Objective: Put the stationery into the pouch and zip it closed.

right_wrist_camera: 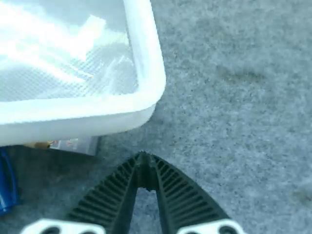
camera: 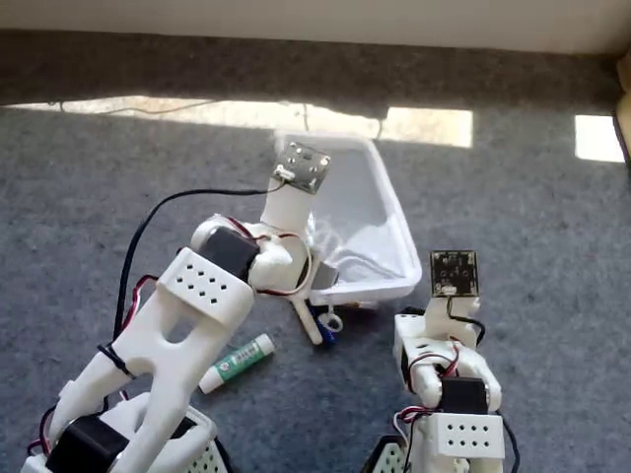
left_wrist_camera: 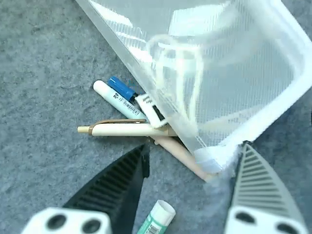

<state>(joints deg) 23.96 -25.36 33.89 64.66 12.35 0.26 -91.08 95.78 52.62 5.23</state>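
Note:
A translucent white mesh pouch (camera: 355, 212) lies in the middle of the grey carpet. Under its near edge stick out two beige pens (left_wrist_camera: 124, 129), a white marker with a blue cap (left_wrist_camera: 117, 95) and a small white labelled piece (left_wrist_camera: 150, 109). A green-and-white glue stick (camera: 237, 361) lies apart, nearer the arms. My left gripper (left_wrist_camera: 192, 152) hangs open over the pouch's near corner (left_wrist_camera: 213, 157), which sits between the fingers, close to the pale one. My right gripper (right_wrist_camera: 144, 163) is shut with nothing in it, low over the carpet just in front of the pouch's rim (right_wrist_camera: 146, 68).
Grey carpet (camera: 532, 246) spreads to the right of the pouch and beyond it. A sunlit strip (camera: 424, 123) runs along the far side. A black cable (camera: 158, 222) loops off the left arm.

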